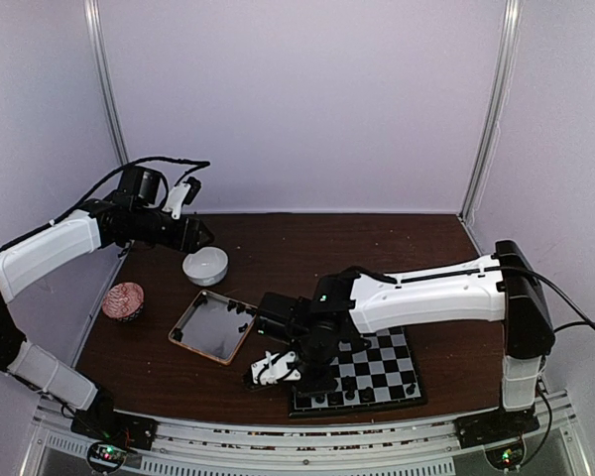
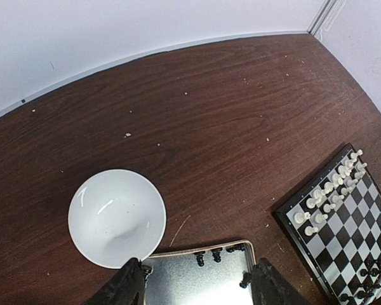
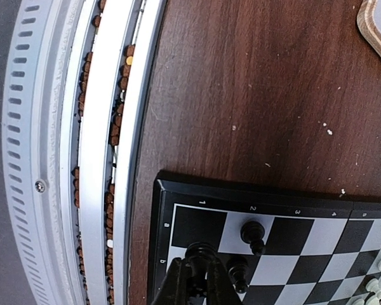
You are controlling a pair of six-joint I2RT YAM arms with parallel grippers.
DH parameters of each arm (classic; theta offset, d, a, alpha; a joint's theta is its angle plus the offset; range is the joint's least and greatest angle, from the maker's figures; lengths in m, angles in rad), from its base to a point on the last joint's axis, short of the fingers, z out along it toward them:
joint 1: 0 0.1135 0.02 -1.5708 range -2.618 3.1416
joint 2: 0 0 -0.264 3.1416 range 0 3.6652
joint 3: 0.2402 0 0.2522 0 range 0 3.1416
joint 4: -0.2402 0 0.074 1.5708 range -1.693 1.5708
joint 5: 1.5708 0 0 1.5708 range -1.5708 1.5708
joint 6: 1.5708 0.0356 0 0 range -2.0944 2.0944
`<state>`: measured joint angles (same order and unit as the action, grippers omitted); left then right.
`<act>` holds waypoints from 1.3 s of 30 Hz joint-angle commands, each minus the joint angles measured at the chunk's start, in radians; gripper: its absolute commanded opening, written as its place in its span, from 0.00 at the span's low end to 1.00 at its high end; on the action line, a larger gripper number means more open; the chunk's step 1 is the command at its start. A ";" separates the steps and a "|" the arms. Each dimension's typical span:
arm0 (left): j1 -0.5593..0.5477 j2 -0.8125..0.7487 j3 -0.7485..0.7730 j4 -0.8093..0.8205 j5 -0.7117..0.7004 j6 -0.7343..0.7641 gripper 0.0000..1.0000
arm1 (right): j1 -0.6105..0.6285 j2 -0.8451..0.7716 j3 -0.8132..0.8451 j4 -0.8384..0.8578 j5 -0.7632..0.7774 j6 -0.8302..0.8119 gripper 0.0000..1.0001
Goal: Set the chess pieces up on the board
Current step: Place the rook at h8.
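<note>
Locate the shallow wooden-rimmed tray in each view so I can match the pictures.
Top external: the tray lies left of centre, just below the white bowl and left of the board.
Left wrist: bottom centre, cut off by the lower edge, with a few black pieces on it.
Right wrist: only a corner of its rim, at the top right.
Shared landmark: the board shows in all three views.

White bowl [image 1: 205,265] just beside wooden-rimmed tray [image 1: 210,330] — pinkish cupcake [image 1: 124,300] left, brown table [image 1: 377,248]
</note>
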<state>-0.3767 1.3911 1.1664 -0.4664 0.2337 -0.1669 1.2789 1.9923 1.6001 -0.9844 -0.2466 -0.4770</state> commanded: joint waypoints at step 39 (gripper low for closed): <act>0.000 0.006 0.007 0.010 0.052 -0.007 0.58 | 0.008 0.088 0.043 -0.006 -0.016 -0.004 0.18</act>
<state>-0.3767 1.3914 1.1664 -0.4728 0.2680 -0.1669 1.2797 2.0594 1.6127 -0.9913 -0.2714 -0.4892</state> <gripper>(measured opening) 0.582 0.176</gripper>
